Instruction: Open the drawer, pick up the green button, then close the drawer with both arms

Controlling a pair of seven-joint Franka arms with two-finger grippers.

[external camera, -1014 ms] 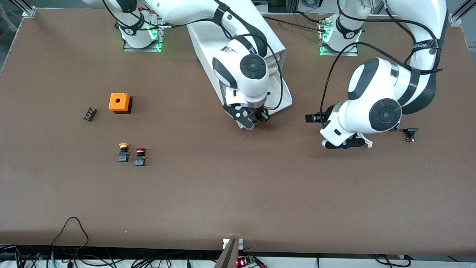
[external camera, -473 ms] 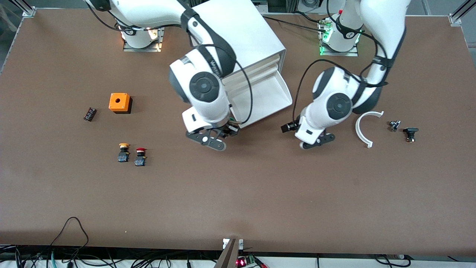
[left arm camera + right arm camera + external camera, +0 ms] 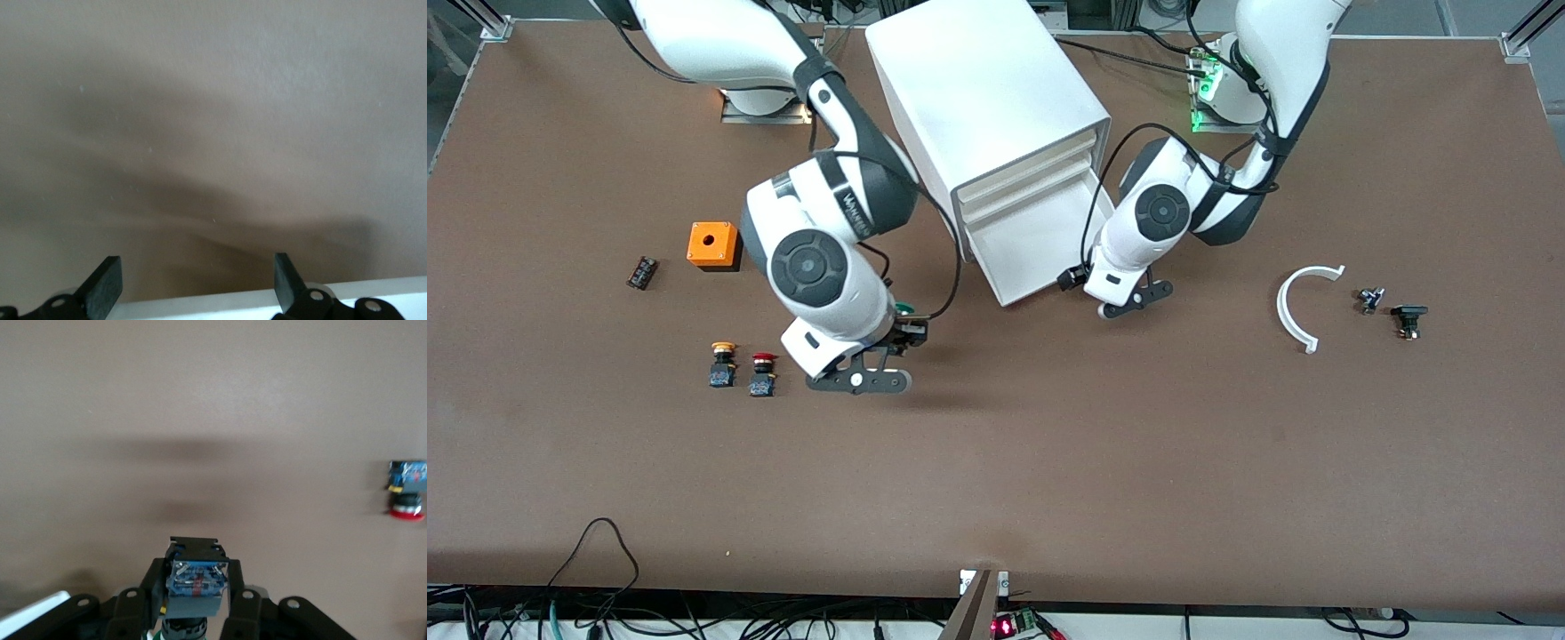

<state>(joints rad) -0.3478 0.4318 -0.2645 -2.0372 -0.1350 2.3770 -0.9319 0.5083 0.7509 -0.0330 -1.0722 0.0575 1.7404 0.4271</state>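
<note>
The white cabinet (image 3: 987, 89) stands at the back middle. Its lowest drawer (image 3: 1040, 240) is pulled out and looks empty. My right gripper (image 3: 907, 327) is shut on the green-capped button (image 3: 904, 309) and holds it over bare table between the cabinet and the red-capped button. In the right wrist view the button's blue and black body (image 3: 197, 581) sits between the shut fingers of my right gripper (image 3: 197, 568). My left gripper (image 3: 1071, 278) is open at the drawer's front edge. The left wrist view shows my left gripper (image 3: 193, 265) with its fingers apart and the white drawer edge (image 3: 220, 303) between them.
A yellow-capped button (image 3: 722, 363) and a red-capped button (image 3: 762, 373) stand toward the right arm's end; the red one also shows in the right wrist view (image 3: 407, 491). An orange box (image 3: 713, 244) and a small black part (image 3: 641, 272) lie beyond them. A white curved piece (image 3: 1303, 307) and small parts (image 3: 1408, 318) lie toward the left arm's end.
My right gripper has left the drawer with the green button and moved toward the right arm's end. My left gripper has moved from near the curved piece to the drawer's front.
</note>
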